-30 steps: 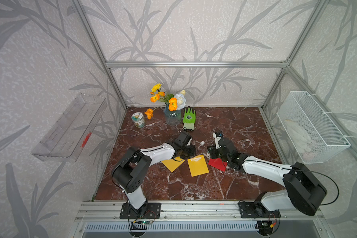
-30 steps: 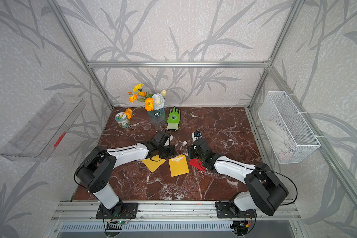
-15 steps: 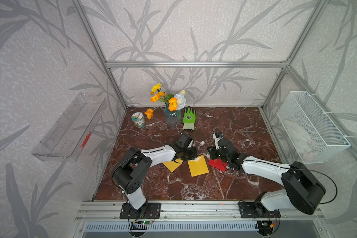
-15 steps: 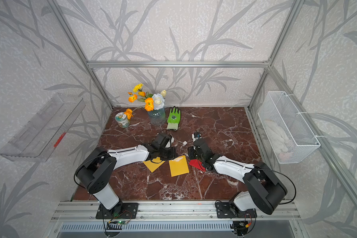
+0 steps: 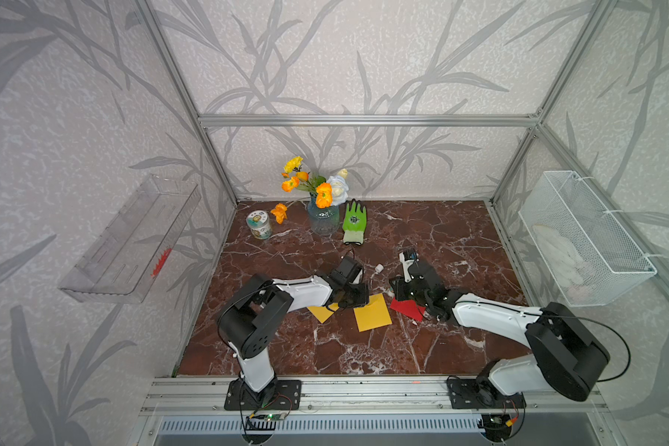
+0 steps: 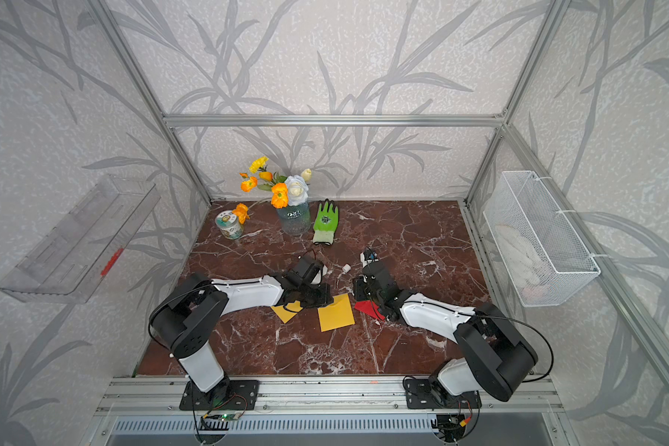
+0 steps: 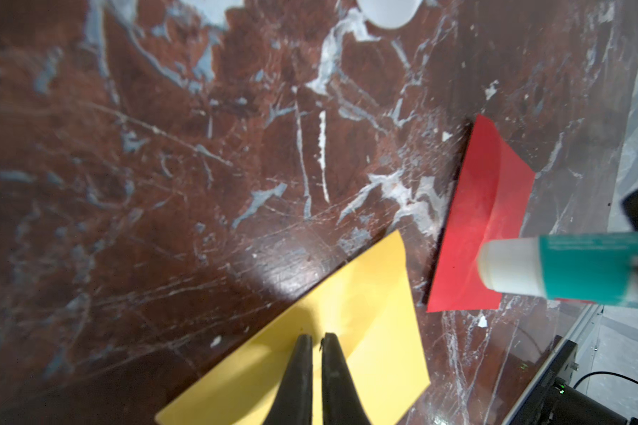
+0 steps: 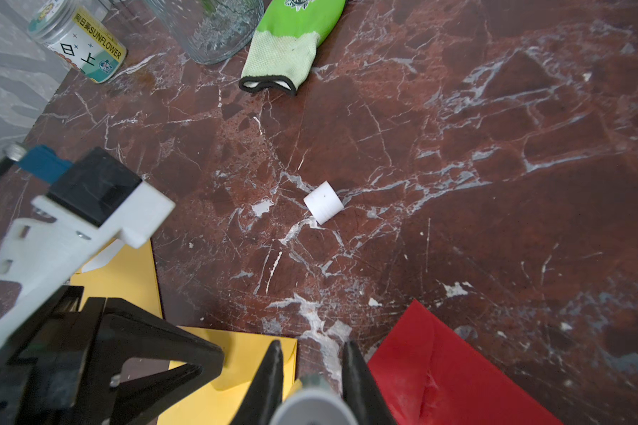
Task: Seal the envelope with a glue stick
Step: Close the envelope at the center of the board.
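Seemingly past midway: in both top views, the two arms meet near the middle of the dark red marble worktop (image 5: 460, 239). The left hand (image 5: 350, 298) sits at the far corner of a yellow envelope (image 5: 373, 318). The right hand (image 5: 402, 287) is just above a red envelope (image 5: 407, 308). A small white cap (image 5: 378, 267) lies loose between the hands, on the side toward the back edge.

Left wrist view: the left hand's fingers are clenched together, holding nothing, over the yellow envelope. The uncapped glue stick (image 7: 568, 270) points its bare tip over the red envelope.

Right wrist view: the right hand grips the glue stick.

Uncapping looks done. No glue trace is visible, but glue seems already spread, and the left hand is pressing the yellow envelope's flap shut.
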You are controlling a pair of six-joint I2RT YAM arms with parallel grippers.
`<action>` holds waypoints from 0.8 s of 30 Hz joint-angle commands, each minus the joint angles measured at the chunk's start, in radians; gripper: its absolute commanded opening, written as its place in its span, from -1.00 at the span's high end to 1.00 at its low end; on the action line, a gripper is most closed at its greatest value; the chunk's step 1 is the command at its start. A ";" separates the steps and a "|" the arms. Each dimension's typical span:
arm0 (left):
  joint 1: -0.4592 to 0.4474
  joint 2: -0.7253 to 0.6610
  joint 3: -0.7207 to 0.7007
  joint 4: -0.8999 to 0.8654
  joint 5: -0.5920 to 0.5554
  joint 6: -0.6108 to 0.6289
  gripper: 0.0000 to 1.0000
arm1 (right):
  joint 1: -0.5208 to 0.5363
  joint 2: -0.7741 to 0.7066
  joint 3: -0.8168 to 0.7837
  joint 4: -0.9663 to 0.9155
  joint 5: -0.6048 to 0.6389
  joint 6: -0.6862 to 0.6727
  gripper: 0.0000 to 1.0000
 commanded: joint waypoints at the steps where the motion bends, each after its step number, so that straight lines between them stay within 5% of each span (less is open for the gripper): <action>1: -0.012 0.050 -0.019 0.007 -0.004 0.007 0.81 | -0.004 -0.015 -0.012 0.012 0.007 0.008 1.00; 24: 0.045 0.087 -0.037 -0.149 -0.190 -0.040 0.87 | -0.004 -0.037 -0.015 -0.002 0.019 -0.005 1.00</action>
